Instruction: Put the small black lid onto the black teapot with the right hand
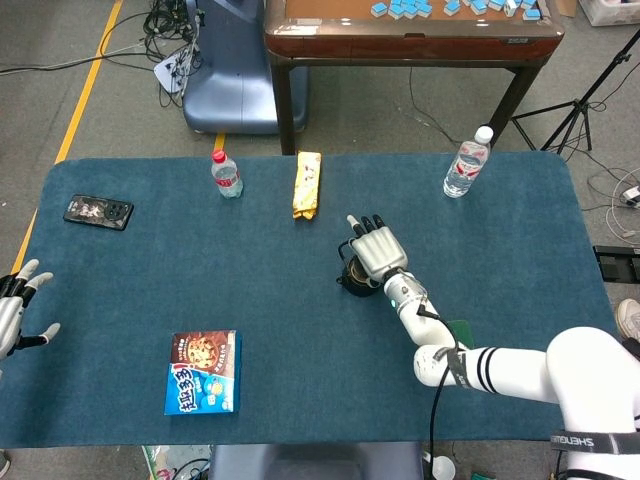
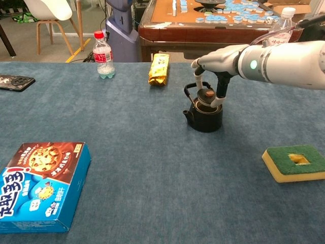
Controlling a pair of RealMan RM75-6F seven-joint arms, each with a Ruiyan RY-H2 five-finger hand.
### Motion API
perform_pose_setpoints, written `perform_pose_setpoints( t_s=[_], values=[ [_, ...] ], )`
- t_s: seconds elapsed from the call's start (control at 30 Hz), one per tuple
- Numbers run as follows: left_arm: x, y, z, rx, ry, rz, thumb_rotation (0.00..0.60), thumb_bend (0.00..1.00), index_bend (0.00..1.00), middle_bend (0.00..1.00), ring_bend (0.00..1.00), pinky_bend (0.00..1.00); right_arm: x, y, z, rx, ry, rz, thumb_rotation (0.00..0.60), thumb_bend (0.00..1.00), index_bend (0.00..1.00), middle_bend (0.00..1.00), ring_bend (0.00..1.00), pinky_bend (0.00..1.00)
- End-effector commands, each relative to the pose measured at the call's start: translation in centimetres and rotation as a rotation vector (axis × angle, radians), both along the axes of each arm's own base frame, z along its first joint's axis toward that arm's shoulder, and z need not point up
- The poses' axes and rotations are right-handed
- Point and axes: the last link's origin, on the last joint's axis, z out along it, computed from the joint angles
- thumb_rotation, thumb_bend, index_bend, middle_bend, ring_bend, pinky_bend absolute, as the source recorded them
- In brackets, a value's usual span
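So the small black lid (image 2: 207, 95) is pinched between the thumb and a finger of my right hand (image 2: 217, 60), hanging straight below the palm and sitting right at the mouth of the black teapot (image 2: 205, 116). From the chest view it looks tilted a touch and I can't tell if it's actually seated in the rim or just resting on it. The other fingers are spread out over the top, so in the head view the hand (image 1: 372, 247) covers most of the pot and I get nothing useful from up there.

What worries me: if I let go while the lid's cocked, it could hang up on one edge or slide off toward the table. The pot's handle (image 2: 191, 90) stands just beside my index finger on the spout side, so nudging it could shove the whole pot.

Around the hand: a yellow snack packet (image 2: 159, 69) beyond and off to the left, a red-capped water bottle (image 2: 103, 56) further that way, another bottle (image 1: 466, 163) beyond on the other side. The green-topped sponge (image 2: 295, 162) is nearer me, well apart. Cookie box (image 2: 38, 185) and phone (image 1: 98, 212) are way off. Nothing's in the way. My left hand (image 1: 12, 315) is idle at the table's edge, fingers apart, holding nothing.
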Motion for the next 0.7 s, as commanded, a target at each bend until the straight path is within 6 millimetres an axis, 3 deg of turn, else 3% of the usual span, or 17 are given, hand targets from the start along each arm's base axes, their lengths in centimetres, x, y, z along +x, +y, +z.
perform_pose_setpoints(
  t_s=[0.03,0.7],
  values=[
    [-0.08,0.0,-0.01,-0.001,-0.002,0.001,0.6,0.26,0.16,0.0,0.0,0.0,0.01,-0.02,-0.06,0.0,0.004,0.003,0.6,0.22,0.4,0.0,0.0,0.0],
    [-0.3,-0.16,0.08,0.006,-0.003,0.002,0.6,0.26,0.16,0.0,0.0,0.0,-0.35,-0.32,-0.39,0.004,0.025,-0.001,0.6,0.22,0.27,0.0,0.0,0.0]
  ],
)
